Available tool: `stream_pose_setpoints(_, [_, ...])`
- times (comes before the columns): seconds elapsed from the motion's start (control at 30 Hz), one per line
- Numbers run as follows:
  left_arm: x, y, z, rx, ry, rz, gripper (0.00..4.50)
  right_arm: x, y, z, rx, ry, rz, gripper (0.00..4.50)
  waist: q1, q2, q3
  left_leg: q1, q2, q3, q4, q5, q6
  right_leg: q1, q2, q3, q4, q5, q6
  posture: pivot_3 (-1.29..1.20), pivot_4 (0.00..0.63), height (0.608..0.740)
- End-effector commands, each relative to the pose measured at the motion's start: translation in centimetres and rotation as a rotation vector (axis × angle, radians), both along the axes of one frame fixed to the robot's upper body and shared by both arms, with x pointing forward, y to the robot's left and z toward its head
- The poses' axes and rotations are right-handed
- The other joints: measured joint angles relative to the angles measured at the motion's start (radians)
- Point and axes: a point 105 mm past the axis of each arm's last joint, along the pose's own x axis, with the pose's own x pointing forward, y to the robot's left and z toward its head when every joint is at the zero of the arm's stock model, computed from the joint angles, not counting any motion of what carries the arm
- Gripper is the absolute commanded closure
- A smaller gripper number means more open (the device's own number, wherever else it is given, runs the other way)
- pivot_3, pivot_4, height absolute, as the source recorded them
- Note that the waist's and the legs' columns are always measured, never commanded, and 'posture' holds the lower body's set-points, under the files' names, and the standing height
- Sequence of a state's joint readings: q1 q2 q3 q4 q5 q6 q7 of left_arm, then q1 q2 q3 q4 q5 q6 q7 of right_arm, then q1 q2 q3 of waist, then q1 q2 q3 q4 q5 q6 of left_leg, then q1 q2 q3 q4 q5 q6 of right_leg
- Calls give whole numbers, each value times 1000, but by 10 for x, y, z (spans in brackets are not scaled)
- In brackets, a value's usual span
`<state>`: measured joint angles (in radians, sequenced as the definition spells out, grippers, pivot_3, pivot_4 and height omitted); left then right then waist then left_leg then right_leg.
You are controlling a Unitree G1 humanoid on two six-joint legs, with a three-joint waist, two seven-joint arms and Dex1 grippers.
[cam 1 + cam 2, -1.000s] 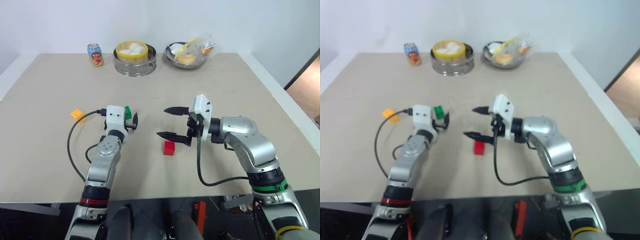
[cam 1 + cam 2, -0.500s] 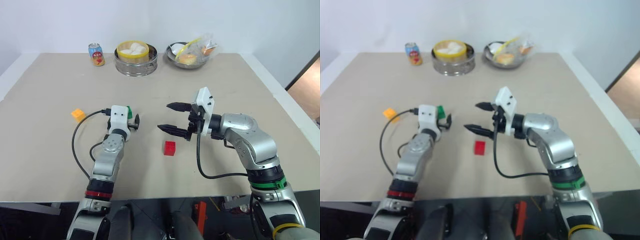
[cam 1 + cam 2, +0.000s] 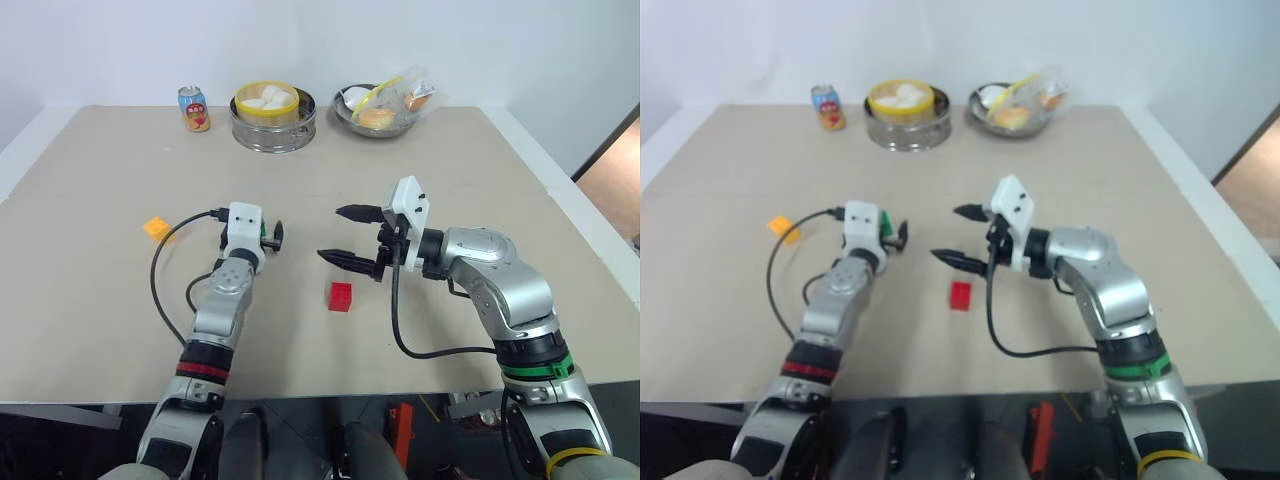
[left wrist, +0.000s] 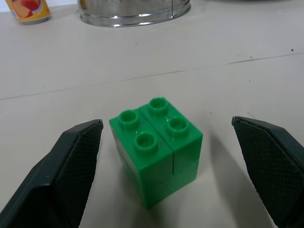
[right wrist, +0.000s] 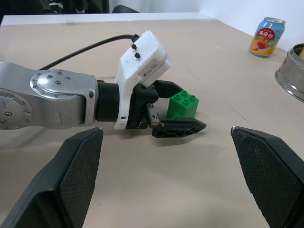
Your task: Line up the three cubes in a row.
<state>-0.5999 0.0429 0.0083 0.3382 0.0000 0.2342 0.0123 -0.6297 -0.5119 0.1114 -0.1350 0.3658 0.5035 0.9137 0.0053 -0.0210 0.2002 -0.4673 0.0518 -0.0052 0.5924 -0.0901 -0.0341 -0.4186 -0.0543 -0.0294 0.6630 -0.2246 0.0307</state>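
Left gripper (image 4: 166,142) spread wide, I note, flanking the green cube (image 4: 156,149) on the table (image 4: 237,85): rigid, light, probably slick plastic, best pinched on flat opposite sides below the studs.

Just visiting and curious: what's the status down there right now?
Both claws open: left claw straddling green cube, no grip; right claw hovering empty. Red cube and orange cube apart, not lined up. Nothing in the way.

left arm: stretched forward, low over table | left tool (image 3: 262,238): level, fingers wide apart, holding nothing | right arm: elbow bent, wrist turned inward | right tool (image 3: 347,236): pointing left, fingers spread, empty
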Motion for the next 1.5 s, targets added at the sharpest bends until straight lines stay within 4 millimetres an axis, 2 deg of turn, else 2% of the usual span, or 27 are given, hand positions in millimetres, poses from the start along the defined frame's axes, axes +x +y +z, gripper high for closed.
stream_pose_setpoints(0.03, [4, 0, 14, -22, -54, 8, 745, -1, -1, 9, 0, -47, 6, 0, 0, 0, 0, 0, 0, 0, 0, 0, 0, 0, 0, 0, 0, 0, 0, 0, 150, 740])
stream_pose_setpoints(0.17, [4, 2, 16, -33, -62, 26, 2181, -1, 0, 9, -4, -50, 11, 0, 0, 0, 0, 0, 0, 0, 0, 0, 0, 0, 0, 0, 0, 0, 0, 0, 150, 740])
stream_pose_setpoints(0.23, [4, 4, 16, -33, -64, 30, 2700, -1, 0, 8, -5, -51, 13, 0, 0, 0, 0, 0, 0, 0, 0, 0, 0, 0, 0, 0, 0, 0, 0, 0, 150, 740])
stream_pose_setpoints(0.4, [6, 14, 16, -24, -66, 52, 2702, -1, 1, 8, -10, -57, 19, 0, 0, 0, 0, 0, 0, 0, 0, 0, 0, 0, 0, 0, 0, 0, 0, 0, 150, 740])
stream_pose_setpoints(0.57, [7, 18, 19, -30, -77, -1, 2702, 0, 2, 8, -15, -62, 26, 0, 0, 0, 0, 0, 0, 0, 0, 0, 0, 0, 0, 0, 0, 0, 0, 0, 150, 740])
stream_pose_setpoints(0.8, [1, 14, 26, -6, -98, -225, 2702, 0, 2, 8, -20, -66, 34, 0, 1, 0, 0, 0, 0, 0, 0, 0, 0, 0, 0, 0, 0, 0, 0, 0, 150, 740])
stream_pose_setpoints(1.0, [-23, 8, 33, 50, -143, -549, 2702, -6, 4, 7, -25, -44, 71, 0, 0, 0, 0, -1, 0, 0, -1, 0, 0, -1, 0, 0, 0, 0, -1, 0, 150, 740])
stream_pose_setpoints(1.13, [-51, 8, 34, 97, -149, -820, 2702, -16, 6, 6, -33, -6, 127, 0, 1, 0, 0, -1, 1, 1, -2, 0, 0, -2, 0, 0, 0, -1, -2, 0, 150, 740])
stream_pose_setpoints(1.33, [-76, 12, 19, 214, -90, -1038, 2702, -18, 5, 6, -47, -12, 135, 0, 1, 0, 0, -1, 1, 1, -2, -1, -1, -3, -1, -1, 0, -1, -3, 0, 150, 740])
stream_pose_setpoints(1.5, [-90, 8, 14, 286, -91, -1180, 2702, -21, 7, 8, -51, -18, 147, 0, 1, 0, 0, -1, 1, 1, -2, -1, -1, -3, -1, -1, 0, -1, -3, 0, 150, 740])
